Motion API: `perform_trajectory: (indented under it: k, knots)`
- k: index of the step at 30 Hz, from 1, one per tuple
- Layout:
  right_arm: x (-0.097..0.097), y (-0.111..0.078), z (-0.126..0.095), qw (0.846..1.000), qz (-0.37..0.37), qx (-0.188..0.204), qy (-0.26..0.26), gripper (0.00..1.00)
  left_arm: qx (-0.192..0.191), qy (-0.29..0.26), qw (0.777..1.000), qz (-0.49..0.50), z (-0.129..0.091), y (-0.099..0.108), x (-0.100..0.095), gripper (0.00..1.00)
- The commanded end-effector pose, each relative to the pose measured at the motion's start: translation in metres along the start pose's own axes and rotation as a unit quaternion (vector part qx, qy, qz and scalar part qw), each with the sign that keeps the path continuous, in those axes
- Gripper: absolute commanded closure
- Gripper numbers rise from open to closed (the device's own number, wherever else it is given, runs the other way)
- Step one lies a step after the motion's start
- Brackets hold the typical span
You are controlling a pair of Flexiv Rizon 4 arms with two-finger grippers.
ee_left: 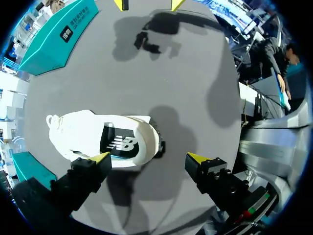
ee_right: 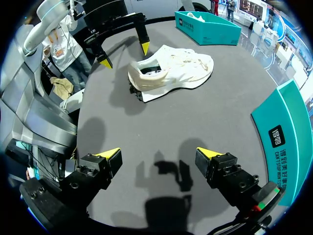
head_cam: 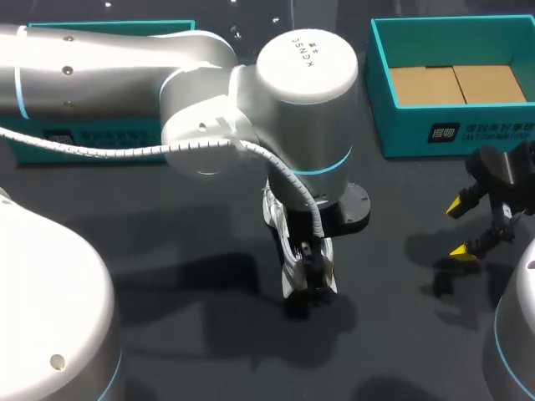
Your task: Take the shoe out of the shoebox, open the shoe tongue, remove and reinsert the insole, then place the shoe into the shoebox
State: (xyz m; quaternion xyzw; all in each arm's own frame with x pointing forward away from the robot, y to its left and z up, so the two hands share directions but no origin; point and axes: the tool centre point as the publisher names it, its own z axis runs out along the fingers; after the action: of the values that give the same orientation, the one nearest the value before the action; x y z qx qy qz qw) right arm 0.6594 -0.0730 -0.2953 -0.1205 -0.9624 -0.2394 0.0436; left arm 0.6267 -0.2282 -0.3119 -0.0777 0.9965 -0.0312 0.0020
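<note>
**A:** How does the left gripper (ee_left: 149,158) stand?

**B:** Its fingers are spread wide and grip nothing. The shoe (ee_left: 98,137) lies on the table (ee_right: 205,122) just under it: one yellow tip is over the shoe's side near the heel, and the other is past the heel over bare tabletop. I cannot tell whether either tip touches.

**A:** So what could go wrong?

**B:** I judge the fingers sit at the heel end, with the laces and tongue further along, away from them. If they close here, they would likely catch the heel collar or pinch the soft upper rather than open the tongue. Nothing braces the shoe either. A single finger pressing down could make it skid or roll.

**A:** And the right gripper (ee_right: 157,152)?

**B:** It is also parted and empty, over bare table and well apart from the shoe, so it offers no hold. The shoebox (head_cam: 418,134) stands beside it, toward the far side of the table. If the shoe gets pushed, it may end up harder for both arms to reach.
</note>
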Motion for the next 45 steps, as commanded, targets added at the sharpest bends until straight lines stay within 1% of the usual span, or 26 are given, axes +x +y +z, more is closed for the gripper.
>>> perform_trajectory:
  k: [1,8,19,25,33,38,41,44,45]
  knots:
    - [0.001,0.000,0.000,1.000,0.000,0.001,-0.001,0.00,-0.025,-0.010,1.000,-0.002,0.014,-0.011,0.006,0.00]
    - [0.001,0.000,0.000,1.000,0.000,0.001,-0.001,0.00,-0.026,-0.008,1.000,0.001,0.026,-0.012,0.007,0.00]
    - [0.001,0.000,0.000,1.000,0.000,0.001,-0.001,0.00,-0.028,-0.007,0.999,0.018,0.055,-0.012,0.004,0.00]
    - [0.001,0.000,0.000,1.000,0.000,0.001,-0.001,0.00,-0.025,-0.005,0.999,0.025,0.066,-0.010,0.003,0.00]
    - [0.001,0.000,0.000,1.000,0.000,0.001,-0.001,0.00,-0.010,-0.004,1.000,0.029,0.070,-0.006,0.007,0.12]
    - [0.001,0.000,0.000,1.000,0.000,0.001,-0.001,0.00,-0.007,-0.005,1.000,0.028,0.071,-0.004,0.008,0.17]
    - [0.001,0.000,0.000,1.000,0.000,0.001,-0.001,0.00,-0.007,-0.005,1.000,0.028,0.073,-0.004,0.008,0.22]
    - [0.001,0.000,0.000,1.000,0.000,0.001,-0.001,0.00,-0.006,-0.005,1.000,0.029,0.074,-0.004,0.009,0.31]
    - [0.001,0.000,0.000,1.000,0.000,0.001,-0.001,0.00,-0.006,-0.005,1.000,0.029,0.075,-0.004,0.009,0.36]
